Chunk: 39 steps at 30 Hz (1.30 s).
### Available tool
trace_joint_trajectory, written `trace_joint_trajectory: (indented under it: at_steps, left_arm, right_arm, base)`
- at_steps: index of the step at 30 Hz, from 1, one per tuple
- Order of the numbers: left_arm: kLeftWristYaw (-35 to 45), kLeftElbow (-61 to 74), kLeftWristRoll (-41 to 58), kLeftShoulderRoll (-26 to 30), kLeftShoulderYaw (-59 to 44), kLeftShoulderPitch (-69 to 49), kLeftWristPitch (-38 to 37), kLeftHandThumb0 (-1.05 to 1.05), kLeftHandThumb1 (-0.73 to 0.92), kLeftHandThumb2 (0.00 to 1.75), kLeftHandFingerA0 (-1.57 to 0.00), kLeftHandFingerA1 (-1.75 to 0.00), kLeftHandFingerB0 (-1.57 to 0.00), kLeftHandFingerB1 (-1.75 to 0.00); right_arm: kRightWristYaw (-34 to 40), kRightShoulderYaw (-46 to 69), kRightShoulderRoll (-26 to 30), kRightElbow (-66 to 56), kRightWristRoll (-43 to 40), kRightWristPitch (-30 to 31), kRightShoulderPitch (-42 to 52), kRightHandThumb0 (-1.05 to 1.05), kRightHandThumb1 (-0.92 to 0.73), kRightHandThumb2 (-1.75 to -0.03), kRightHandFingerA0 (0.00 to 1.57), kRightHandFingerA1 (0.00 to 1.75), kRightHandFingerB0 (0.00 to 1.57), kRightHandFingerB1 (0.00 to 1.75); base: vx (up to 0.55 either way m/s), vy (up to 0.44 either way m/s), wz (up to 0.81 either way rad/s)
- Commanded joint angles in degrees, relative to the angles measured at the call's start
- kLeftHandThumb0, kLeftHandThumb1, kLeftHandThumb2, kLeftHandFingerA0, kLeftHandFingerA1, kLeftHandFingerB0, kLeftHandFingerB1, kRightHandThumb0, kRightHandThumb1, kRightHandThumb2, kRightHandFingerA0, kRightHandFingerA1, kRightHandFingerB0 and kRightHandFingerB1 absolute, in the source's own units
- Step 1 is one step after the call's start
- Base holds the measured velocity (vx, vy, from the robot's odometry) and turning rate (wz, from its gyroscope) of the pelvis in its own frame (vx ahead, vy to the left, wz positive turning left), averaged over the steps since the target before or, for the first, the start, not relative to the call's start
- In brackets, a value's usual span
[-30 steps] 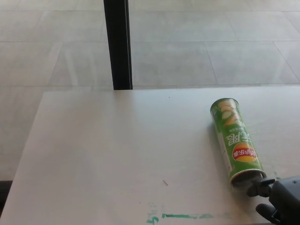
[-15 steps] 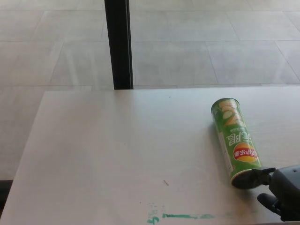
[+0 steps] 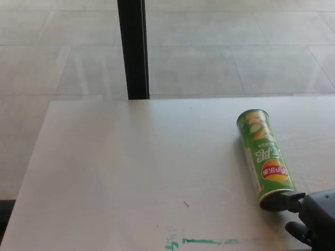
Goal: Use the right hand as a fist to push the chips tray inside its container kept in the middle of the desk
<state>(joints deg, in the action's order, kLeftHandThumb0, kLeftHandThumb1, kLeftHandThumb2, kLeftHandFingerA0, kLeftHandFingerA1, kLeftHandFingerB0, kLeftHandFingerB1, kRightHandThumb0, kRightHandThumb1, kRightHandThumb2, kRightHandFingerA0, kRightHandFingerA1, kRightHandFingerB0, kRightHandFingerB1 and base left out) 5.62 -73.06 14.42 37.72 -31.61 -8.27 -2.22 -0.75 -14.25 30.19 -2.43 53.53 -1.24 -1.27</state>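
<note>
Pressing at the can's open end

Green chips can (image 3: 264, 159) lies at four o'clock on the desk (image 3: 131, 167); right hand (image 3: 312, 219), apparently clenched, touches its near end.

Right hand (image 3: 313, 218) touches green chips can (image 3: 263, 157) (lying on desk (image 3: 131, 167)).

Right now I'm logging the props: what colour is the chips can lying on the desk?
Green, with a red-and-yellow logo, in the head view: chips can.
</note>
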Motion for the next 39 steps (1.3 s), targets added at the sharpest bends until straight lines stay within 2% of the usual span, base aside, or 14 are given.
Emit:
trace_joint_trajectory:
  at_steps: [1, 3, 4, 9, 11, 12, 17, 19, 23, 24, 26, 29, 30, 39]
  left_arm:
    - [0.2, 0.0, -0.2, 0.5, 0.4, -0.1, -1.0, -0.78, 0.58, 1.42, -0.69, -1.3, -0.36, -1.0]
    - [-0.1, -0.2, 1.1, 0.3, -0.8, 0.3, -0.3, -0.78, 0.56, 1.42, -0.68, -1.33, -0.33, -1.0]
    - [0.1, 0.1, 0.4, 0.3, -0.3, -0.2, -1.2, -0.79, 0.59, 1.41, -0.67, -1.31, -0.31, -0.99]
    - [0.2, -0.1, 0.4, 0.4, -0.5, -0.1, -0.8, -0.8, 0.58, 1.41, -0.77, -1.32, -0.33, -0.97]
    - [-0.2, -0.5, 0.4, 0.3, -0.6, 0.1, -1.2, -0.78, 0.58, 1.42, -0.82, -1.36, -0.37, -1.0]
    - [-0.1, -0.4, 0.1, 0.3, -0.2, -0.2, -1.3, -0.8, 0.59, 1.41, -0.8, -1.34, -0.34, -0.98]
    - [0.0, -0.2, 0.1, 0.2, -0.2, -0.4, -1.2, -0.8, 0.58, 1.41, -0.82, -1.35, -0.33, -0.98]
    - [-0.1, 0.2, 0.1, 0.1, -0.1, -0.6, -0.9, -0.81, 0.52, 1.42, -0.74, -1.66, -0.26, -1.19]
    - [-0.2, 0.3, -0.4, -0.1, 0.4, -1.2, -1.3, -0.79, 0.6, 1.4, -0.84, -1.36, -0.35, -0.98]
    - [0.8, -0.2, 0.1, -0.2, -0.2, -1.4, -1.9, -0.8, 0.59, 1.41, -0.7, -1.3, -0.32, -0.98]
    - [-0.1, -0.5, 0.3, -0.4, -0.4, -1.0, -0.9, -0.78, 0.57, 1.41, -0.64, -1.25, -0.34, -0.98]
    - [-0.2, 0.1, -0.5, -0.6, 0.5, -1.6, -1.5, -0.78, 0.59, 1.43, -0.65, -1.29, -0.33, -1.0]
    - [0.4, 0.2, 0.1, -0.8, 0.0, -1.7, -1.5, -0.78, 0.59, 1.44, -0.6, -1.28, -0.32, -1.0]
    - [-0.7, -0.8, 0.1, -0.8, -0.3, -1.6, -1.4, -0.78, 0.58, 1.41, -0.69, -1.3, -0.34, -0.99]
  right_arm:
    - [-2.2, 1.8, 3.0, -2.6, -4.8, -3.3, 3.4, -0.49, -0.67, -1.06, 0.78, 0.96, 0.43, 0.59]
    - [-6.3, 2.7, 4.4, -6.4, -7.2, -3.5, 5.5, -0.52, -0.7, -1.08, 0.76, 0.91, 0.47, 0.61]
    - [-7.5, 3.0, 5.0, -8.1, -8.1, -3.7, 6.5, -0.55, -0.85, -0.65, 0.79, 0.97, 0.55, 0.46]
    - [-15.6, 5.7, 7.8, -16.7, -16.6, -4.4, 10.1, -0.57, -0.83, -0.65, 0.77, 1.19, 0.55, 0.47]
    - [-19.4, 6.6, 9.0, -20.3, -19.4, -3.5, 10.8, -0.56, -0.83, -0.65, 0.76, 1.16, 0.53, 0.46]
    - [-21.3, 8.5, 10.2, -23.2, -23.0, -3.7, 11.9, -0.51, -0.66, -1.05, 0.76, 0.94, 0.43, 0.6]
    - [-25.0, 17.2, 11.6, -28.2, -33.7, -2.0, 13.3, -0.5, -0.65, -1.06, 0.77, 0.95, 0.39, 0.58]
    - [-23.8, 24.1, 10.1, -28.5, -38.1, -0.5, 12.5, -0.49, -0.65, -1.04, 0.77, 0.87, 0.42, 0.6]
    - [-21.0, 31.4, 7.5, -25.5, -41.6, -0.6, 11.5, -0.49, -0.64, -1.03, 0.78, 0.86, 0.43, 0.59]
    - [-16.9, 35.0, 5.7, -21.9, -40.3, -0.6, 10.9, -0.57, -0.8, -0.64, 0.87, 0.82, 0.56, 0.44]
    - [-13.4, 38.8, 3.3, -15.8, -43.7, -2.7, 9.7, -0.49, -0.62, -1.04, 0.81, 0.91, 0.45, 0.59]
    - [-9.5, 46.0, -2.8, -11.7, -49.0, 2.6, 7.9, -0.49, -0.61, -1.02, 0.79, 0.9, 0.45, 0.59]
    - [-8.5, 46.9, -3.4, -10.5, -49.0, 2.4, 7.6, -0.53, -0.77, -0.63, 0.86, 0.93, 0.55, 0.45]
    - [5.2, 57.4, -6.0, 13.6, -46.3, -3.5, 3.3, -0.63, -0.77, -0.63, 0.91, 1.01, 0.58, 0.45]
  base:
    - [0.0, 0.0, 0.0]
    - [0.0, 0.0, 0.0]
    - [0.0, 0.0, 0.0]
    - [0.0, 0.0, 0.0]
    - [0.0, 0.0, 0.0]
    - [0.0, 0.0, 0.0]
    - [0.0, 0.0, 0.0]
    - [0.0, 0.0, 0.0]
    - [0.0, 0.0, 0.0]
    - [0.0, 0.0, 0.0]
    - [0.0, 0.0, 0.0]
    - [0.0, 0.0, 0.0]
    - [0.0, 0.0, 0.0]
    - [0.0, 0.0, 0.0]
